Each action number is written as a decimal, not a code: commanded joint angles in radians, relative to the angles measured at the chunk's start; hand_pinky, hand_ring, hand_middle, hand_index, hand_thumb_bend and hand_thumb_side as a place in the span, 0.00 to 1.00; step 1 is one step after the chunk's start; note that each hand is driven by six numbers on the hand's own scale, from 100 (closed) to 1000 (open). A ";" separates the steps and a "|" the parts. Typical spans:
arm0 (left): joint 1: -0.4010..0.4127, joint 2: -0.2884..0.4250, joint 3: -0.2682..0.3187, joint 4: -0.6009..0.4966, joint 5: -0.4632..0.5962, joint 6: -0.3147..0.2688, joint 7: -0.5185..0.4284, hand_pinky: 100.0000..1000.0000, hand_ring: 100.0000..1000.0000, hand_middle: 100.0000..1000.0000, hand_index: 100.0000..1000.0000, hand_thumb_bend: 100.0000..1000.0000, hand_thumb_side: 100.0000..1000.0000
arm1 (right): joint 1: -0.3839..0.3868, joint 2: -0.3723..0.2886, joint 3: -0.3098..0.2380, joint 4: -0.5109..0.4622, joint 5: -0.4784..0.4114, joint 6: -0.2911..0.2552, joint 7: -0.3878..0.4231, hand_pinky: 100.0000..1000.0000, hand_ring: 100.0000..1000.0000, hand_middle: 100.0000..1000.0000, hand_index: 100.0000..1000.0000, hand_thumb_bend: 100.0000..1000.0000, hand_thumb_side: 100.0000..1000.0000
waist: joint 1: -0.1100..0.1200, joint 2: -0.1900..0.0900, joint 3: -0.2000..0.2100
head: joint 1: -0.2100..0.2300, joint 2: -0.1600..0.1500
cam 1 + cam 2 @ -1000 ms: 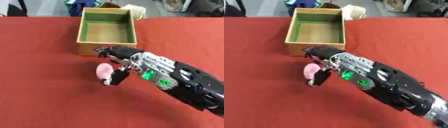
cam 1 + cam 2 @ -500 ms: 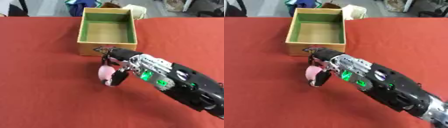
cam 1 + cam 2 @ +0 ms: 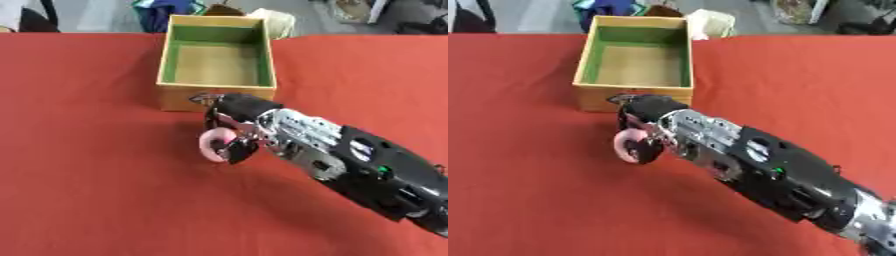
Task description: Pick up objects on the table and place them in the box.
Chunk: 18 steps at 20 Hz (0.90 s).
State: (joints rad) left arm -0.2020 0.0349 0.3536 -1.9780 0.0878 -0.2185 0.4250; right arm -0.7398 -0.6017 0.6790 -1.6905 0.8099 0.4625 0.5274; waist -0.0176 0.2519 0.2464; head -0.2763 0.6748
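Reaching in from the lower right, the right robot hand [image 3: 234, 131] lies just in front of the box [image 3: 216, 95], its fingers curled round a pink round object [image 3: 211, 144], which shows at the hand's near-left side, just short of the box's front wall. Whether the object touches the red worktop [image 3: 96, 180] or is held a little above it cannot be told. A dark fingertip [image 3: 238, 151] covers part of the pink object's face, and the finger side of the hand sits close against the box's front wall, though contact between them cannot be judged. The box is an open wooden one with yellow outer walls and green inner sides; its floor is bare tan. It stands towards the far edge of the worktop, straight beyond the hand. The black and silver forearm [image 3: 754, 170] runs from the box's front towards the lower right corner, with a small green light on it. Beyond the box's far wall, off the worktop, sit a pale bundle [image 3: 278, 22] and something blue [image 3: 164, 9]. The left robot hand shows in neither view.
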 commanded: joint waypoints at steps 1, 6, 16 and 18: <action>-0.010 0.014 0.000 -0.022 0.005 -0.002 0.000 0.35 0.31 0.32 0.52 0.00 0.75 | -0.020 -0.019 -0.009 -0.032 0.027 -0.022 0.001 0.27 0.55 0.37 0.51 0.00 0.02 | 0.001 -0.014 -0.002 | -0.001 -0.010; -0.009 0.015 0.000 -0.022 0.005 -0.001 0.000 0.35 0.31 0.32 0.52 0.00 0.75 | -0.028 -0.037 -0.021 -0.087 0.035 -0.012 -0.013 0.17 0.50 0.30 0.39 0.00 0.14 | 0.002 -0.016 -0.005 | 0.000 -0.012; -0.005 0.019 0.001 -0.022 0.004 0.000 0.001 0.35 0.31 0.32 0.52 0.00 0.75 | -0.069 -0.120 -0.096 -0.298 0.012 0.012 0.002 0.11 0.48 0.29 0.38 0.00 0.20 | 0.003 -0.015 -0.013 | 0.002 -0.011; -0.005 0.019 0.001 -0.022 0.005 0.000 0.001 0.35 0.31 0.32 0.52 0.00 0.75 | -0.086 -0.132 -0.122 -0.307 -0.004 0.013 -0.014 0.09 0.48 0.29 0.38 0.00 0.19 | 0.004 -0.012 -0.014 | 0.004 -0.010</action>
State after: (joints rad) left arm -0.2018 0.0350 0.3537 -1.9780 0.0879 -0.2182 0.4253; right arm -0.8062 -0.7024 0.5875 -1.9675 0.8176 0.4728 0.5197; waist -0.0181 0.2529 0.2333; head -0.2744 0.6747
